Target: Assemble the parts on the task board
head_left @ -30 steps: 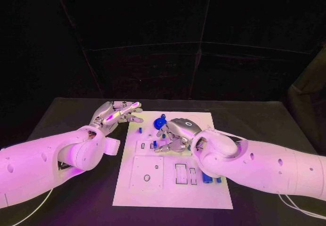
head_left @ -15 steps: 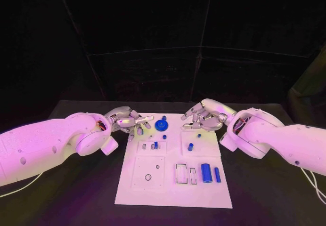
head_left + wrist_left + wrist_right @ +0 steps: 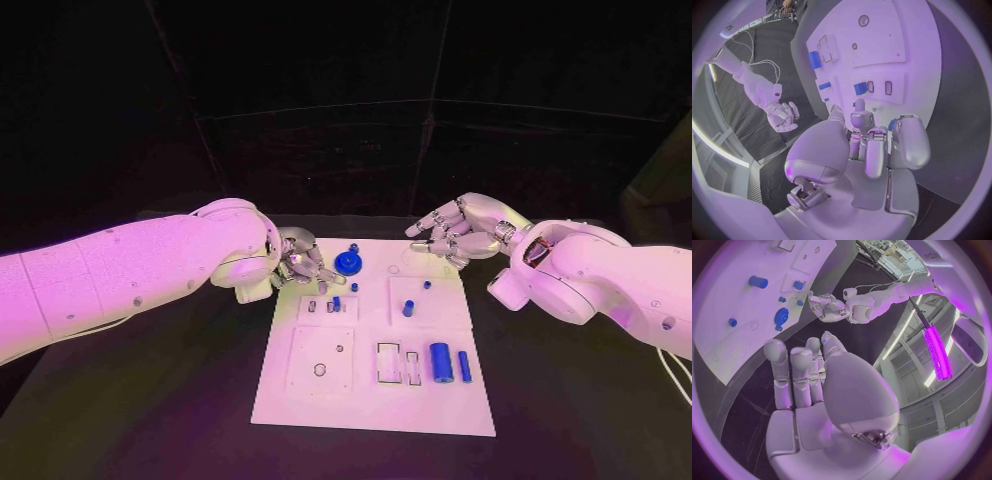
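The white task board (image 3: 325, 395) lies in the middle of the black table. A round blue knob (image 3: 348, 264) stands near its far edge, with small blue pegs (image 3: 408, 307) further in. A thick blue cylinder (image 3: 440, 362) and a thin one (image 3: 464, 366) lie at the near right. My left hand (image 3: 299, 265) hovers at the board's far left edge, fingers loosely bent, fingertips close beside the knob, nothing in it. The left wrist view shows this hand (image 3: 873, 145) over the board (image 3: 898, 40). My right hand (image 3: 462, 235) is raised past the far right corner, fingers spread and empty.
The black table (image 3: 577, 400) surrounds the board on all sides. Rectangular slots (image 3: 387, 362) and a square plate with a hole (image 3: 320, 368) sit at the board's near end. In the right wrist view the knob (image 3: 781, 317) and cylinder (image 3: 757, 282) lie ahead of my right hand (image 3: 807, 375).
My right hand has lifted off the board's middle and drawn back to its far right corner. My left hand has come down to the far left edge beside the knob.
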`<state>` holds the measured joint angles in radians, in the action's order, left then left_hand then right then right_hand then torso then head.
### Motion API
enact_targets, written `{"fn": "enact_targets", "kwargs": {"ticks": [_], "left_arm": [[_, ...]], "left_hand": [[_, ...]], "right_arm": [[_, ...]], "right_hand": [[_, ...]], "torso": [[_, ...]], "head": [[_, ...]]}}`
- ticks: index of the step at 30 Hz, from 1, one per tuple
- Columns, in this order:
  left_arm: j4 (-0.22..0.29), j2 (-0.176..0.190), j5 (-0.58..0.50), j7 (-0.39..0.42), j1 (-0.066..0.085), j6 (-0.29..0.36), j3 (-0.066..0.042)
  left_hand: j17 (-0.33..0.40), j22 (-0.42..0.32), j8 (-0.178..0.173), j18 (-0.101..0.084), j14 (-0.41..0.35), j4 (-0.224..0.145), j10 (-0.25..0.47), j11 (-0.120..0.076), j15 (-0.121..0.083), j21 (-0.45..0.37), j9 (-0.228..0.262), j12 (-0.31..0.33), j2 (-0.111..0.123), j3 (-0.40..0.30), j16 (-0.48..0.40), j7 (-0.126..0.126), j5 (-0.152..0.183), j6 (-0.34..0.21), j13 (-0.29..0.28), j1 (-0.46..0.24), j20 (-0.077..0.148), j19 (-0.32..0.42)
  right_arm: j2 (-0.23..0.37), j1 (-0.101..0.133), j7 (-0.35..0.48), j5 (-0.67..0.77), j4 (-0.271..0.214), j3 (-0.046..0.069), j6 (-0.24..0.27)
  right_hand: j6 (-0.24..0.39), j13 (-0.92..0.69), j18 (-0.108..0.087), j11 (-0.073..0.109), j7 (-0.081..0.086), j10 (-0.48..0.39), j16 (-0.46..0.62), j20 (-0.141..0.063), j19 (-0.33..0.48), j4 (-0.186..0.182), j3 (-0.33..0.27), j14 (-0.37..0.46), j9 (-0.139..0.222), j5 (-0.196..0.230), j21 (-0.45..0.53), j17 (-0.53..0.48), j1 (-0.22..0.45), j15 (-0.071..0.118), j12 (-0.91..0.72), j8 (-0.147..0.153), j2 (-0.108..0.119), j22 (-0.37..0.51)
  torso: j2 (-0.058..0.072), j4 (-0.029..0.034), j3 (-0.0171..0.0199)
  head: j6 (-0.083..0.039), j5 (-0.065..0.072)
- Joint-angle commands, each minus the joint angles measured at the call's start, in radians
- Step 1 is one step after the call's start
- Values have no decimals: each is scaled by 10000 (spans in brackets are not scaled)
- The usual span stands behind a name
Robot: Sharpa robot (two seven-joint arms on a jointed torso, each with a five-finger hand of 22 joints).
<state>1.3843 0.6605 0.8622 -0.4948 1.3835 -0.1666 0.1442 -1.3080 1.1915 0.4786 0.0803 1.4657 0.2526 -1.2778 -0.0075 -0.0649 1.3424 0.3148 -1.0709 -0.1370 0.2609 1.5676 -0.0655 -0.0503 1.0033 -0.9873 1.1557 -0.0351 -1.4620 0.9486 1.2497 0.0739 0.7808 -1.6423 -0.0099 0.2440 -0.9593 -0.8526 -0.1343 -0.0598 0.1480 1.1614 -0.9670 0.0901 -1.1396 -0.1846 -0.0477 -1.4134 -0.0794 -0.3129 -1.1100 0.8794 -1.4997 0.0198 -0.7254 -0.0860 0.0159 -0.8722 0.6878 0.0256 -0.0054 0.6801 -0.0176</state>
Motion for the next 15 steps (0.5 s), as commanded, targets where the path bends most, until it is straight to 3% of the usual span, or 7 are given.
{"fn": "enact_targets", "kwargs": {"ticks": [1, 9, 15], "left_arm": [[-147, -221, 690, -940, 51, -481, 41], [-488, -828, 768, -1163, 111, -517, 237], [-743, -1156, 943, -1276, 120, -829, 283]], "left_hand": [[-2628, 417, 356, -208, 1051, 44, -114, -37, -107, 268, 296, -343, 37, 120, 32, 38, -10, -131, -339, -102, 50, -262], [-2628, 952, 1244, -287, 1051, 129, -167, -108, -161, 609, 1151, -753, -19, 307, 32, 125, 12, -559, -724, -158, 111, -361], [-2628, 1005, 1379, -295, 1051, 172, -158, -107, -169, 639, 1314, -794, -46, 357, 32, 124, 8, -694, -764, -217, 111, -361]], "right_arm": [[-12, 34, -72, -66, 12, 5, -388], [-31, 57, -323, 238, 14, 5, -396], [-39, 72, -339, 302, 61, 5, -249]], "right_hand": [[67, 88, -126, 33, 4, -94, 108, 18, 94, 52, 12, -17, 10, -70, 83, -77, 3, -12, 101, -19, 134, 96], [108, 337, -176, 26, 10, -220, 302, 23, 224, 55, 0, -16, 14, -156, 348, -180, 37, -18, 374, -19, 197, 407], [116, 608, -170, 32, 5, -335, 245, 22, 172, 50, 25, -97, 10, -221, 382, -61, 38, -12, 665, -36, 193, 407]], "torso": [[-17, -13, 5], [6, -16, 1], [22, -22, -23]], "head": [[50, -36], [85, -80], [126, -78]]}}
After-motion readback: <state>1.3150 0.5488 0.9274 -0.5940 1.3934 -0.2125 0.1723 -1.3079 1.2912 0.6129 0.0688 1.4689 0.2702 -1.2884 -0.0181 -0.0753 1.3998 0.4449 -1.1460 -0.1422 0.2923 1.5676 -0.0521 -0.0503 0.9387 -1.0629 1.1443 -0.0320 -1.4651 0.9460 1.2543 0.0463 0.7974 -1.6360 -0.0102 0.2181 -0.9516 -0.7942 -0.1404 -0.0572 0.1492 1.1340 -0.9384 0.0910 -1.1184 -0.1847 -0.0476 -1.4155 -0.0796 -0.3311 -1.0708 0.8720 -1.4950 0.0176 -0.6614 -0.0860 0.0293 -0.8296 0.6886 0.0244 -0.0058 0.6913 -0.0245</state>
